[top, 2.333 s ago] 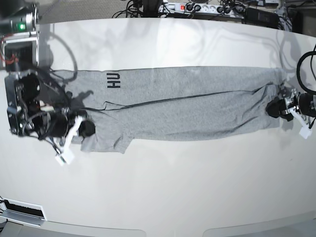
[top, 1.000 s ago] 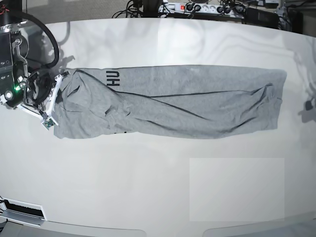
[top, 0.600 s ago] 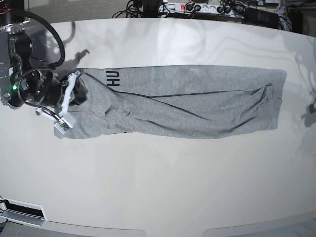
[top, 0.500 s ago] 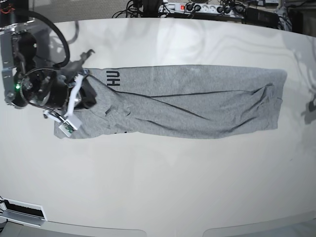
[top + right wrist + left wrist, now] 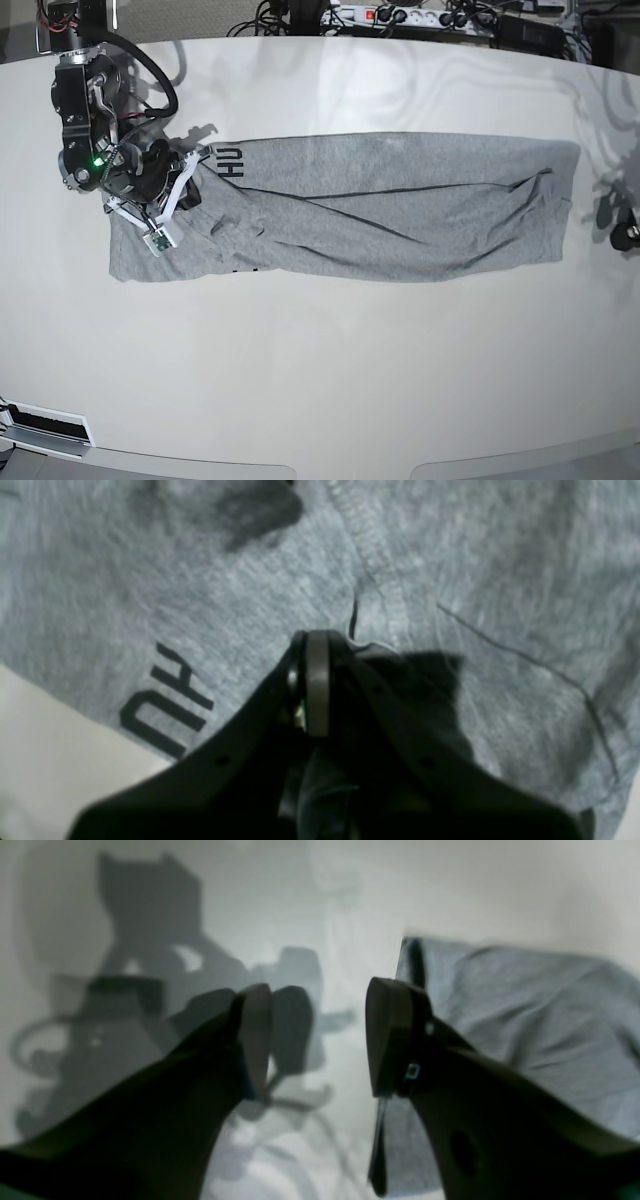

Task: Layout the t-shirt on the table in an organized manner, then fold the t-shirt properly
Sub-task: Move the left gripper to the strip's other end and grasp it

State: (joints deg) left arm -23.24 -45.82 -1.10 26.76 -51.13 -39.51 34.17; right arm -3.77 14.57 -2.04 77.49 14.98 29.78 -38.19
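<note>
The grey t-shirt [image 5: 400,205] lies as a long folded band across the white table [image 5: 320,360], with black letters [image 5: 231,160] near its left end. My right gripper [image 5: 188,185] is over that left end. In the right wrist view it [image 5: 312,647] is shut, a stitched hem fold [image 5: 372,580] runs up into its tips, and the letters [image 5: 165,715] lie to its left. My left gripper [image 5: 320,1040] stands open with nothing between its fingers, over bare table just right of the shirt's right end.
A power strip [image 5: 395,15] and tangled cables lie beyond the table's curved far edge. A small dark part of the left arm [image 5: 627,232] shows at the right edge, just past the shirt's right end. A white fixture [image 5: 45,430] sits at the near left corner.
My right gripper has moved right and toward the back, from the shirt's left edge to beside the letters, staying shut. The cloth at the left end has shifted with it.
</note>
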